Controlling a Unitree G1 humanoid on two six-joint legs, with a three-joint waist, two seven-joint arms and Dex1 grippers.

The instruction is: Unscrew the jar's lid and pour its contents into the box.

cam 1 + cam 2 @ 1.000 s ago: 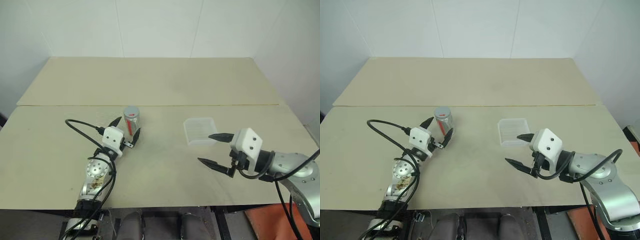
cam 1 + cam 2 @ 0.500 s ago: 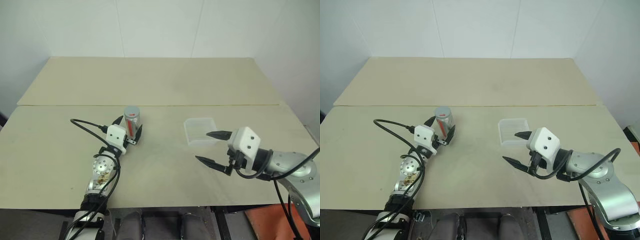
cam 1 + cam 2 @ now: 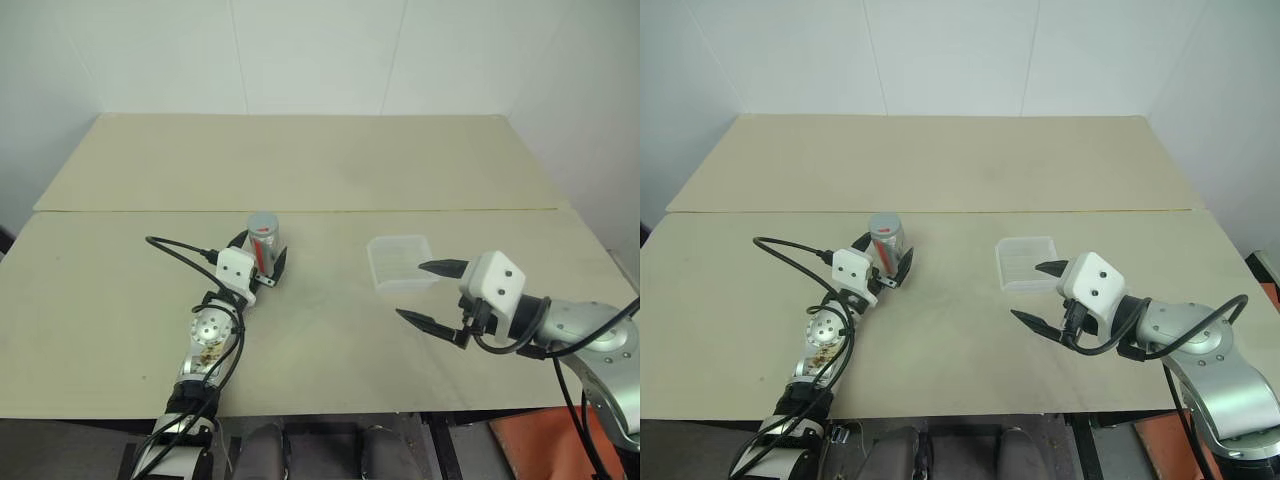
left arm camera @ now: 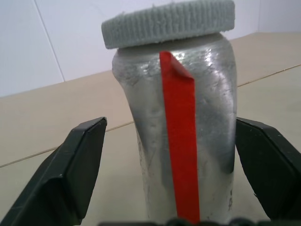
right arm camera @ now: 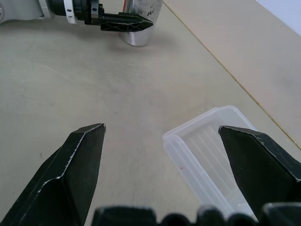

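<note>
Small silvery-grey cylindrical jar (image 4: 181, 132) with red side stripe stands upright on the beige table (image 3: 320, 170), grey ribbed lid (image 4: 168, 22) on. Left gripper (image 3: 262, 262) straddles it, fingers apart, gap visible left side only. Right gripper (image 3: 432, 292) wide open, empty, just beside clear plastic box (image 3: 400, 262).

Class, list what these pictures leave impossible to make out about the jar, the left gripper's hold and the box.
- Contents: hidden by the jar's opaque wall and its lid.
- Left gripper: the fingers flank the jar; contact too small to tell from the head views.
- Box: near corner hidden behind a right gripper finger, right wrist view.
</note>
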